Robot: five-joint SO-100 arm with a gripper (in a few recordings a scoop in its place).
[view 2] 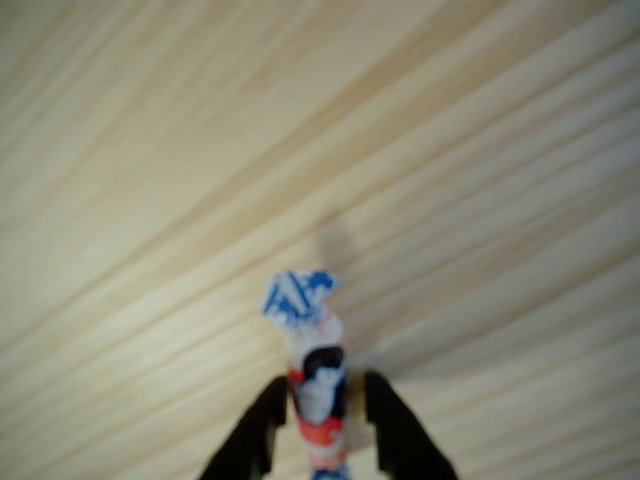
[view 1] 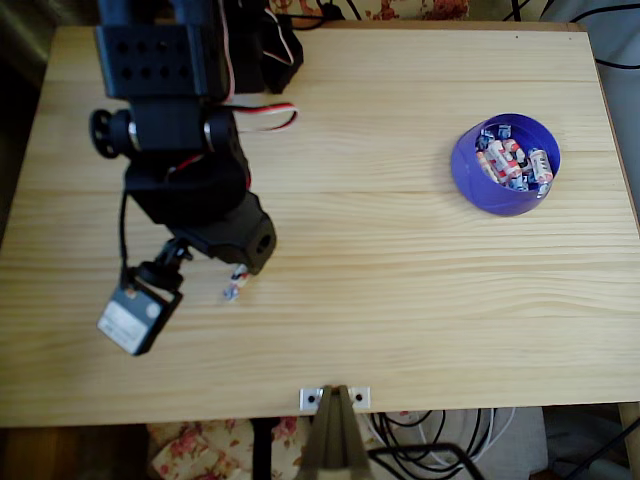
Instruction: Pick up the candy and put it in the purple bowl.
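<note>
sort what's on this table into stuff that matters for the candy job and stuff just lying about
Belongs to the job:
candy between the end effector fingers
purple bowl, already holding look-alike sweets

Just lying about:
cables below the table edge
metal bracket

Black arm [view 1: 185, 130] reaches from the far left edge toward the near side in the overhead view — gripper [view 2: 320, 420] pointing down, its two dark fingers [view 2: 262, 430] part open around the candy [view 2: 315, 385].

Pale pine table [view 1: 400, 300], floral fabric [view 1: 200, 450] below
</note>
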